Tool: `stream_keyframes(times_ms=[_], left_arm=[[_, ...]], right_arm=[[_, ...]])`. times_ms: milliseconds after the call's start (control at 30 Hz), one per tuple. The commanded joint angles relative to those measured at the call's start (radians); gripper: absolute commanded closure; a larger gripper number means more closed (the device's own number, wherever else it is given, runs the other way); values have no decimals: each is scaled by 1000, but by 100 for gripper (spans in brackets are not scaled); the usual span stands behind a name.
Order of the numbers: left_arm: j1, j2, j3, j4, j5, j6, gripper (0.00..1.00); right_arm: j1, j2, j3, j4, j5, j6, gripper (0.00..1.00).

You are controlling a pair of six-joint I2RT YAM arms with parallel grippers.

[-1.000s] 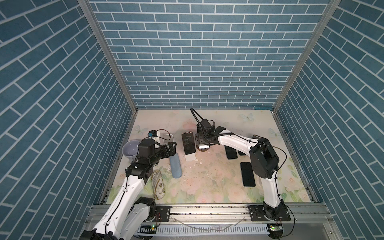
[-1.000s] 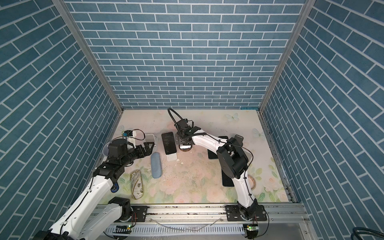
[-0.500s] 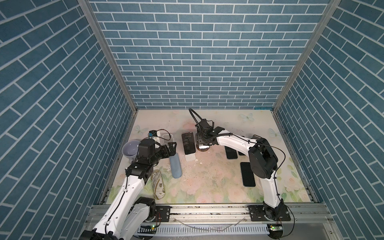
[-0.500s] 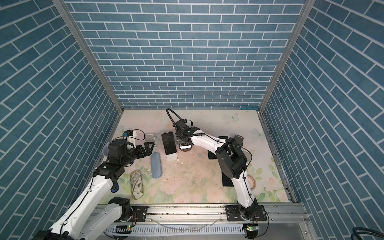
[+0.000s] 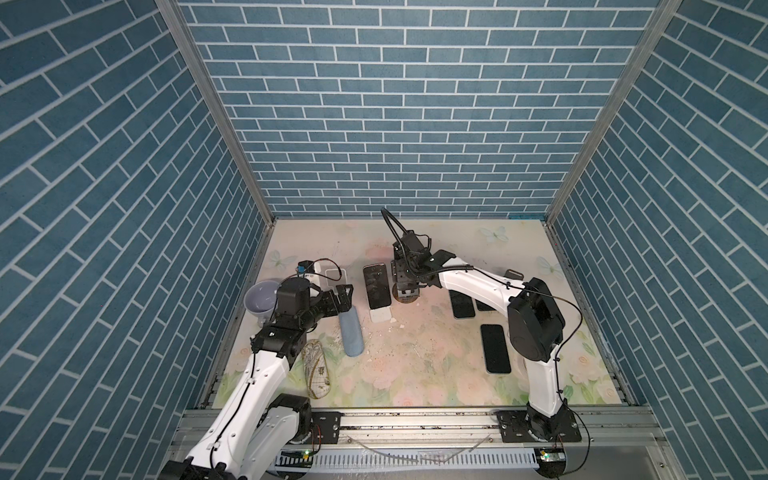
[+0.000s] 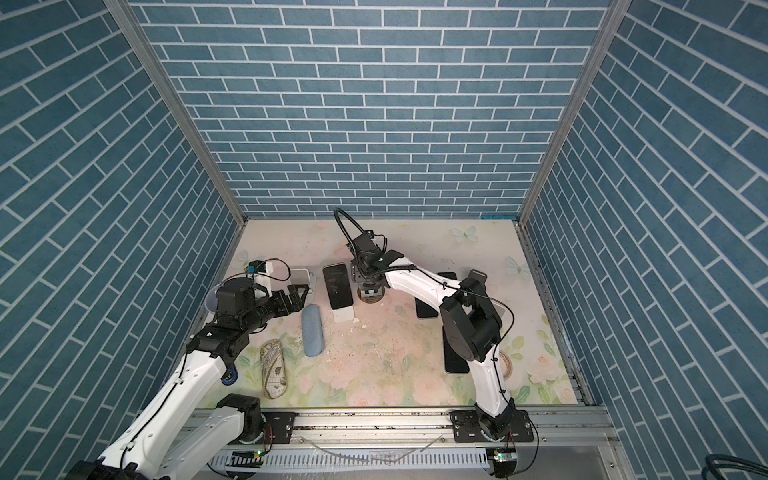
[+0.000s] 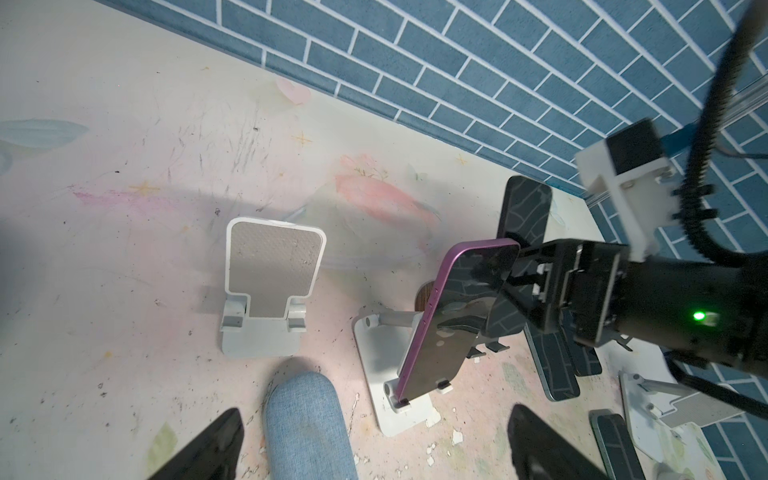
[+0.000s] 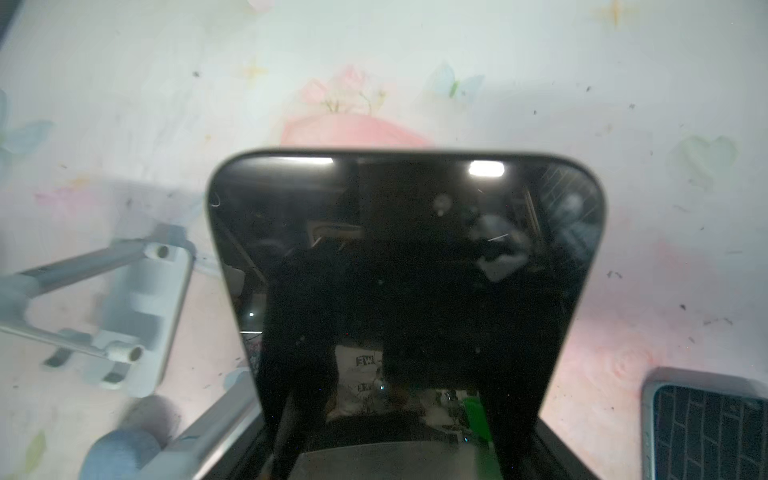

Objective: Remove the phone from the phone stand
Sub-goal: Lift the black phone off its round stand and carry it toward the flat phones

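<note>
The phone (image 8: 407, 249) has a dark screen and a pale rim. It is off the phone stand (image 5: 407, 298), which has a round wooden base, mid-table towards the back. My right gripper (image 8: 395, 415) lifts it, jaws shut on the phone's two long edges. In both top views the right gripper (image 5: 405, 286) (image 6: 370, 286) hides the phone. The left wrist view shows the right gripper (image 7: 511, 282) holding the phone (image 7: 505, 316) by its middle. My left gripper (image 5: 343, 297) (image 7: 374, 449) hangs open and empty above a blue case.
A purple phone (image 5: 377, 286) rests on a white stand (image 7: 395, 399) just left of the held one. An empty white stand (image 7: 266, 291), a blue case (image 5: 351, 332), a patterned case (image 5: 316, 374) and a lavender bowl (image 5: 261, 295) lie left. Flat phones (image 5: 495, 348) (image 5: 462, 304) lie right.
The right gripper's jaws have closed in on the phone, and the right arm has shifted slightly. The left arm has not moved.
</note>
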Motion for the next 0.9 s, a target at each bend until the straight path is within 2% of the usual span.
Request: stream_keyframes(times_ms=[0, 267, 467, 867], left_arm=[[-6, -9, 7, -16, 1, 9, 0], [-6, -17, 10, -22, 8, 5, 0], [-7, -12, 13, -11, 13, -5, 1], [-10, 5, 38, -19, 15, 3, 0]], right_arm=[[1, -104, -23, 57, 51, -34, 35], [-12, -222, -117, 42, 98, -54, 35], [-42, -319, -267, 23, 95, -27, 35], [-68, -426, -497, -163, 0, 29, 35]])
